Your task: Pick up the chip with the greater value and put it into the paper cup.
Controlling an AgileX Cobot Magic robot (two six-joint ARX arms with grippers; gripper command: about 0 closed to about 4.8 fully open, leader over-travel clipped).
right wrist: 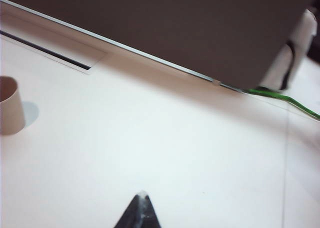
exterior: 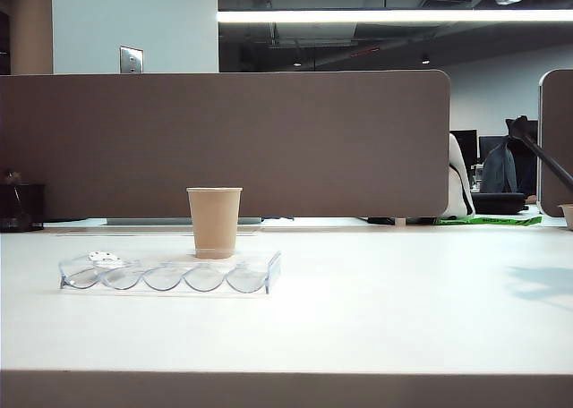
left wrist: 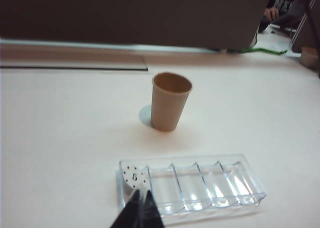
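The paper cup point(exterior: 214, 222) stands upright on the white table just behind the clear chip tray point(exterior: 261, 274). The left wrist view shows the paper cup point(left wrist: 169, 102) from above, and no chip shows in the visible part of its inside. The chip with the greater value is out of view in every frame. My left gripper point(left wrist: 141, 193) is shut with nothing in it, held back in front of the tray. My right gripper point(right wrist: 142, 195) is shut and empty above bare table, well to the side of the cup point(right wrist: 10, 113). Neither gripper appears in the exterior view.
A white chip marked "5" point(left wrist: 134, 177) lies in the end slot of the tray point(left wrist: 250, 194); the other slots hold nothing. In the exterior view that chip point(exterior: 105, 258) sits at the tray's left end. A brown partition point(exterior: 224, 140) runs along the table's far edge.
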